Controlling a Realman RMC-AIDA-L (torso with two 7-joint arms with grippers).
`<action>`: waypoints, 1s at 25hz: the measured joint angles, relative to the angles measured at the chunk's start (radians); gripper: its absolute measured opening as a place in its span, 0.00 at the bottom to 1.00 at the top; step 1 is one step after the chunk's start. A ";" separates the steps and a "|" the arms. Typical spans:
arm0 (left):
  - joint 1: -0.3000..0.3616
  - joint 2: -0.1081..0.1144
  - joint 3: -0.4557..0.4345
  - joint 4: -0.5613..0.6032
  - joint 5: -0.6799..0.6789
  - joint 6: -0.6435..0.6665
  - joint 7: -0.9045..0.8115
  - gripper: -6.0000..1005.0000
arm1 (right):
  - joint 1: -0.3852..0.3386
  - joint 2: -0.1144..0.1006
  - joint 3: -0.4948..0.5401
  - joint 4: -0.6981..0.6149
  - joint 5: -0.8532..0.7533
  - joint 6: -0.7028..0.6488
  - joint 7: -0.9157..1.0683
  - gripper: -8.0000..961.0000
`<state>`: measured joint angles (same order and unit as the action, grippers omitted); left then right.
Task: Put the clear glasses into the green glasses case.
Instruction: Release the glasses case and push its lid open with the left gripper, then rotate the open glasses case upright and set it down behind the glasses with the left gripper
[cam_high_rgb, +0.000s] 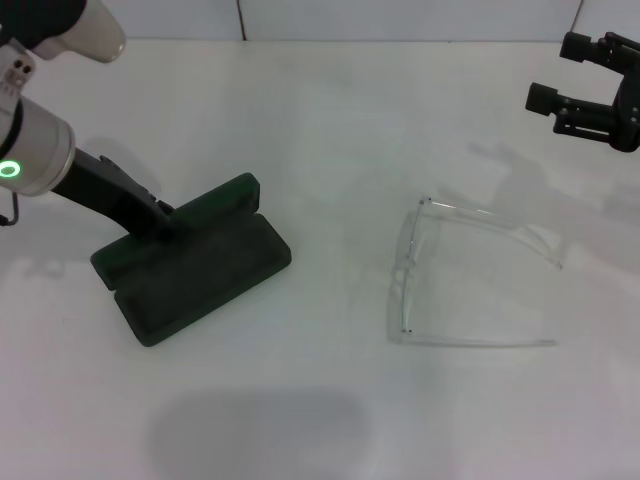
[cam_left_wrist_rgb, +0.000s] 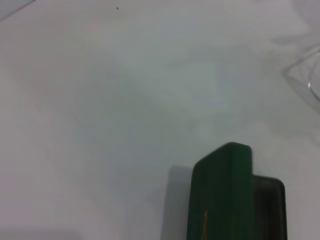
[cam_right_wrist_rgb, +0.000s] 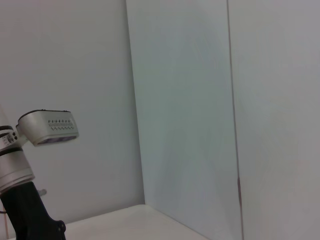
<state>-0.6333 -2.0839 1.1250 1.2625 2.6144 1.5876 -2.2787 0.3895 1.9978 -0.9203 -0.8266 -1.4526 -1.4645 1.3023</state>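
The green glasses case (cam_high_rgb: 200, 270) lies open at the left of the table, its lid (cam_high_rgb: 215, 205) raised on the far side. My left gripper (cam_high_rgb: 163, 218) reaches in from the left and is closing on the lid's edge. The left wrist view shows the lid (cam_left_wrist_rgb: 222, 195) edge-on with gold lettering, and the dark lining (cam_left_wrist_rgb: 270, 205) beside it. The clear glasses (cam_high_rgb: 405, 265) lie on the table to the right of centre, their temple arms spread toward the right. Above and behind them at the far right, my right gripper (cam_high_rgb: 558, 72) hangs open, holding nothing.
The table top (cam_high_rgb: 320, 130) is plain white, with a white wall behind it. A corner of the clear glasses (cam_left_wrist_rgb: 305, 75) shows in the left wrist view. The right wrist view looks at the wall and at my left arm (cam_right_wrist_rgb: 20, 165).
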 joint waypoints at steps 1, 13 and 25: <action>0.000 -0.001 0.003 0.002 0.004 -0.001 0.007 0.38 | 0.000 0.001 0.000 0.000 0.000 0.000 0.000 0.88; 0.030 -0.003 0.108 0.073 -0.025 0.000 0.065 0.24 | -0.007 0.003 0.007 0.001 0.003 -0.001 -0.001 0.88; 0.087 -0.005 0.338 0.212 -0.113 -0.053 0.183 0.22 | -0.027 0.004 0.063 0.023 0.003 -0.055 -0.013 0.88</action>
<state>-0.5464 -2.0890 1.4633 1.4742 2.5017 1.5344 -2.0961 0.3626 2.0017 -0.8576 -0.8038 -1.4492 -1.5196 1.2892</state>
